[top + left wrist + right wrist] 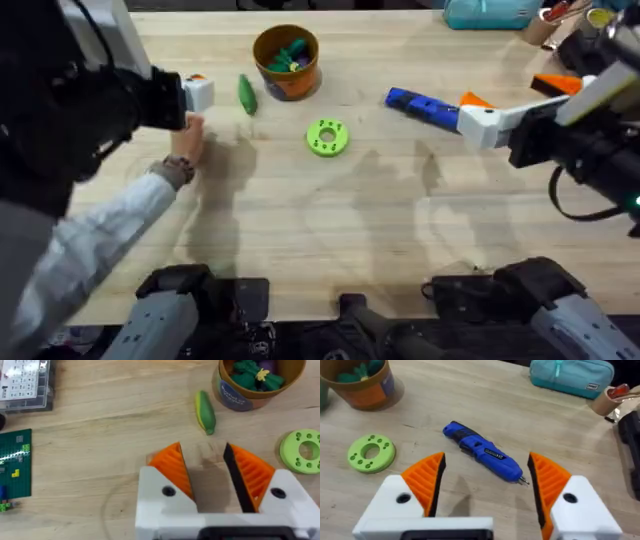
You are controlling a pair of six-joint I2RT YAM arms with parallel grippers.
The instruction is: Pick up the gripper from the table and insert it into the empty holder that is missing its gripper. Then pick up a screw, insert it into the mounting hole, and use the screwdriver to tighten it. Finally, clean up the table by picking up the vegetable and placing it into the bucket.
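Screwdriver (pixel 485 452), lying on the surface (pixel 330 230) just ahead of the empty, wide-open right tool (pixel 485 487), looks rigid, smooth and likely to roll, so gripping across its thick blue barrel seems safest.

Bright, even light falls from above onto my table (pixel 330 220), with faint grey shadows pooling beneath my arms and a soft one trailing the screwdriver (pixel 485 452). Near the overhead camera my left arm smears into a dark blur, and my wrist views run slightly soft.
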